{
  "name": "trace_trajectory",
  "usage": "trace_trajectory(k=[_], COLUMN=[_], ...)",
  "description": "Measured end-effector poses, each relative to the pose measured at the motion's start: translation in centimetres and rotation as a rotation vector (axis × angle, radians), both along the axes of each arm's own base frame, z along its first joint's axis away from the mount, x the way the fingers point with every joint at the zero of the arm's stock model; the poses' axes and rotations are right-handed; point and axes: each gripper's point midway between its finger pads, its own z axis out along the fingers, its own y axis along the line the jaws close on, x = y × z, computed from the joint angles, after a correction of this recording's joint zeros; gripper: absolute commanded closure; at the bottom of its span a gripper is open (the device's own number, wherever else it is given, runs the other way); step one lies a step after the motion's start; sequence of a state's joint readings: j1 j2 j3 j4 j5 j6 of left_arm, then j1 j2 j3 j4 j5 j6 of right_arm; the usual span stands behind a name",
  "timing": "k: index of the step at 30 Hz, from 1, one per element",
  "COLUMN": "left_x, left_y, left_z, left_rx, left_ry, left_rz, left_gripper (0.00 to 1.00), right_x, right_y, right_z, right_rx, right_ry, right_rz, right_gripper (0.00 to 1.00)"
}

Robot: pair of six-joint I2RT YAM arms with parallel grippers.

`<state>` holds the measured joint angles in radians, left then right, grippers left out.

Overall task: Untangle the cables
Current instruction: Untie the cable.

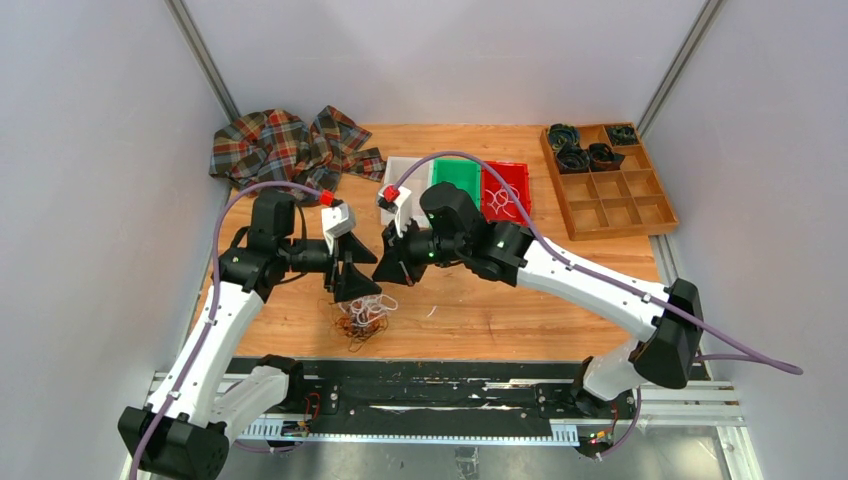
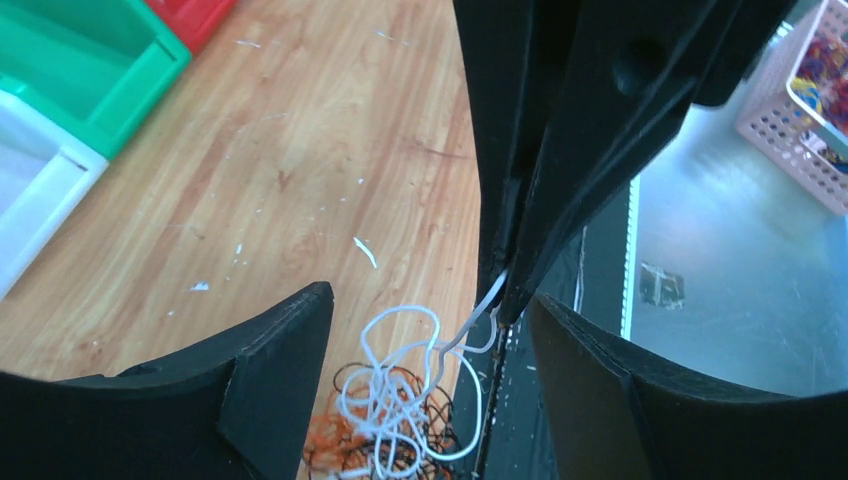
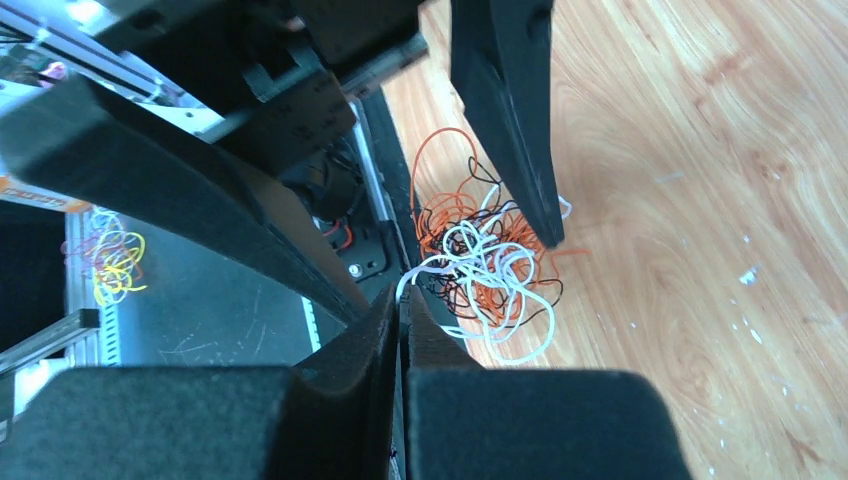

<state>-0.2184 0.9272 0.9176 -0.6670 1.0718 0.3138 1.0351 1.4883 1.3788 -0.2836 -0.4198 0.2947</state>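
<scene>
You see left gripper (image 2: 428,300): fingers wide apart, over the cables (image 3: 478,262) | right gripper (image 3: 403,297): fingers closed on one white cable (image 2: 488,305) | cables: tangled bundle hanging from right gripper above table (image 1: 520,300), near its front edge

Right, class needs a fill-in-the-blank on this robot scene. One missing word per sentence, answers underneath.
1. The right gripper is shut on a cable whose colour is ____.
2. The left gripper hangs over the tangle with its jaws ____.
3. The green tray sits between the white tray and the ____ tray.
4. The tangle mixes white, black and ____ cables.

Missing words: white; open; red; orange.
</scene>
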Motion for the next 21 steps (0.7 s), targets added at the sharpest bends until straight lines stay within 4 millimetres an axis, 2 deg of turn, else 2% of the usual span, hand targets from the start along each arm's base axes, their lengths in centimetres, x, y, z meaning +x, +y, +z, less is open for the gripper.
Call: trace_trajectory(k=[4,6,9,11,13,21], left_x=[-1.3,-1.7,-1.9,-2.0,-2.1,-2.2], left_y=[0.0,0.0,0.0,0.0,0.0,0.1], left_z=[-0.4,-0.5,-0.6,-0.7,-0.7,-0.8], left_rx=[-0.002,-0.002,0.000,0.000,0.001,0.002], left_ry=[-0.006,-0.011,-0.019,-0.022,-0.024,-0.025], left_rz=[-0.066,-0.082,-0.097,-0.103,-0.105,-0.113], left_gripper=[0.23,0.27,0.40,0.52,0.58,0.58], right_x=[-0.5,-0.7,-0.7,-0.6,-0.6,-0.7], right_y=[0.4,0.4,0.3,0.3,0.3,0.8], right_z=[1.4,1.9,2.6,2.9,3.2,3.6], right_rx=[0.063,0.081,0.105,0.114,0.127,0.167], right_ry=[-0.004,-0.003,-0.002,-0.001,0.001,0.028], right_rz=[0.049,0.065,0.078,0.081,0.082,0.079], right_gripper=[0.99,0.99,0.99,0.99,0.99,0.99])
